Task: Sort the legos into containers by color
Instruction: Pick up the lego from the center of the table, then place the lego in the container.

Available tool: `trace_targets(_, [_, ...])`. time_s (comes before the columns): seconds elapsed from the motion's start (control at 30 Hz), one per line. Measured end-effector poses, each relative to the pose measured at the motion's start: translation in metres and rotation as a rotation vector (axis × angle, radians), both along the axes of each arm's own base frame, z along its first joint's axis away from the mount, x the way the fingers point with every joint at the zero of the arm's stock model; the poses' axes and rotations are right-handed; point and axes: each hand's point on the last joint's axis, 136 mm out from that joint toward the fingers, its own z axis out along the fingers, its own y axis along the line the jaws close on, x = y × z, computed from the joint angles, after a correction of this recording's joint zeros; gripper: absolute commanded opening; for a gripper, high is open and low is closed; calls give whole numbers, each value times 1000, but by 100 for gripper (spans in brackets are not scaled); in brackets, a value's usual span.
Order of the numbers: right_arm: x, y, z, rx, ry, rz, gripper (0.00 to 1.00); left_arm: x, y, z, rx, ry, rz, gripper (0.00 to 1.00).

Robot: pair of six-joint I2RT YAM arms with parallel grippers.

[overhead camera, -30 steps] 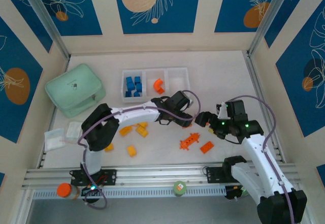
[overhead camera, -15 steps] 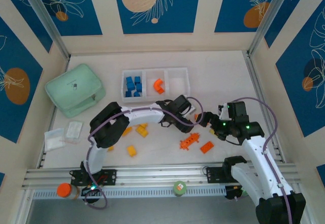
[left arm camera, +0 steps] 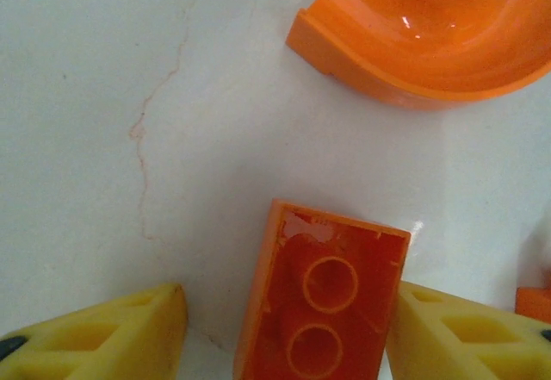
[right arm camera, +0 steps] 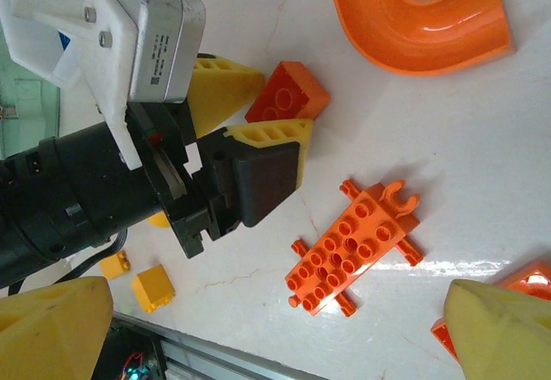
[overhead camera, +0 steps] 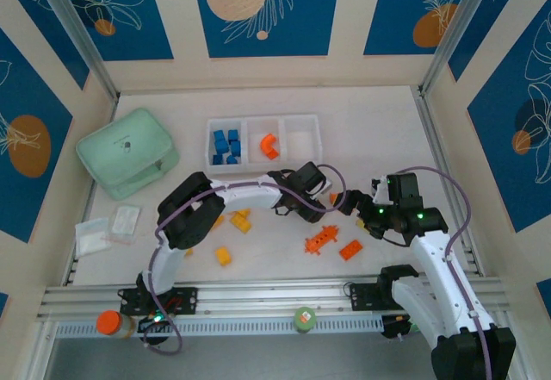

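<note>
Orange two-stud plastic brick (left arm camera: 320, 298) lies between the left gripper's (left arm camera: 284, 315) parted yellow fingers (long axis along them, not yet clamped); the right gripper (overhead camera: 351, 201) hovers nearby, spread wide, empty.

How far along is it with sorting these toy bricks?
Blue plastic bricks lie in the translucent white tray's left compartment, one orange curved piece in the middle. The left gripper straddles a small orange brick, jaws open. Yellow bricks, an orange studded plate and an orange arch wait on the table.
</note>
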Motion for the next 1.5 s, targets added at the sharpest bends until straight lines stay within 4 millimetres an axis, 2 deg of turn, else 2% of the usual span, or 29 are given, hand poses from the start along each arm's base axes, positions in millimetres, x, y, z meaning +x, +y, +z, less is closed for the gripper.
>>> trace_targets(0.27, [3,0,2,10,-13,-2,99,4,1,1,2,-16,17,36])
trace_targets(0.53, [5,4,7,41,-30,11,99,2,9,6,-6,-22,48,28])
trace_targets(0.7, [9,10,15,76,-67,34,99,0,26,28,-39,-27,98,26])
trace_targets(0.8, [14,16,21,107,-95,59,99,2,39,53,-89,-31,154,24])
trace_targets(0.9, [18,21,20,122,-94,87,99,17,58,83,-148,-38,255,23])
trace_targets(1.03, [24,32,16,134,-80,132,99,43,87,110,-200,-45,394,21])
trace_targets(1.17, [35,46,15,135,-68,182,99,69,117,116,-187,-30,534,20])
trace_targets(1.27, [46,56,17,133,-78,210,99,90,132,121,-180,-28,619,20])
trace_targets(1.4, [60,63,19,132,-89,226,99,127,141,126,-171,-52,707,20])
trace_targets(1.5, [70,65,19,129,-91,225,99,155,144,120,-145,-62,763,20])
